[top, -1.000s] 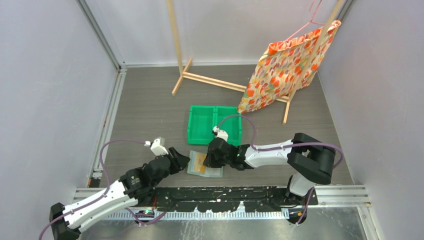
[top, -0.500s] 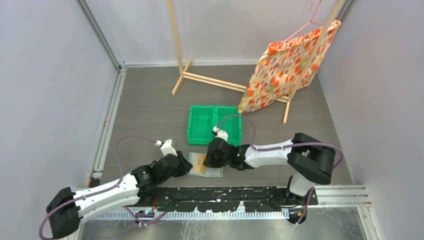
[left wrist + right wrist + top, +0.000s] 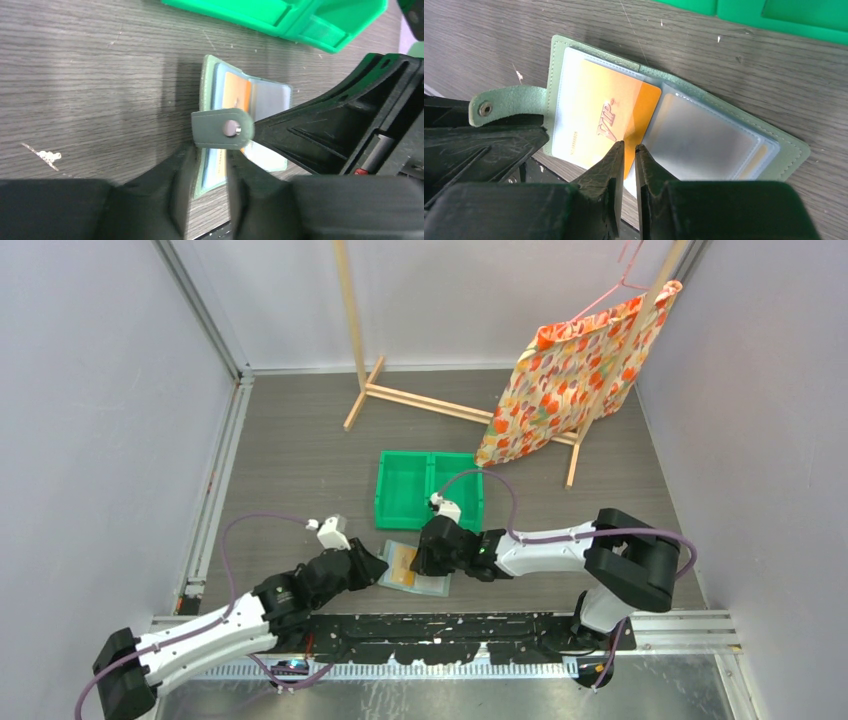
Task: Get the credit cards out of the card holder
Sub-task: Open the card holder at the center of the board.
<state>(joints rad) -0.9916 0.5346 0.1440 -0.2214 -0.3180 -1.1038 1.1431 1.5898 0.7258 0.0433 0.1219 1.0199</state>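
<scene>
1. Open card holder (image 3: 709,137) flat on table (image 3: 300,460), at 6 o'clock of green bin (image 3: 405,490). In right wrist view, long axis 10-to-4 o'clock, snap tab (image 3: 506,102) pointing to 9 o'clock.
2. Right gripper (image 3: 629,150) slightly open at orange credit card (image 3: 594,120).
3. Left gripper (image 3: 209,155) straddling card holder edge; clamped or not, cannot tell.

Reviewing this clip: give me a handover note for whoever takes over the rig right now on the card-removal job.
Left gripper: fingers straddle the near edge of the left flap of the grey-green bifold card holder; firm grip not confirmed.
Right gripper: slightly open at the exposed edge of the orange-yellow plastic VIP card, which sits partly out of its clear sleeve.
Holder lies open on the grey wood-grain table, on the robot's side of the green two-compartment plastic bin.
Done: holder open, first card not yet pinched.
Left: pull it free, then the others; another tan card shows under the right-hand sleeves.
</scene>
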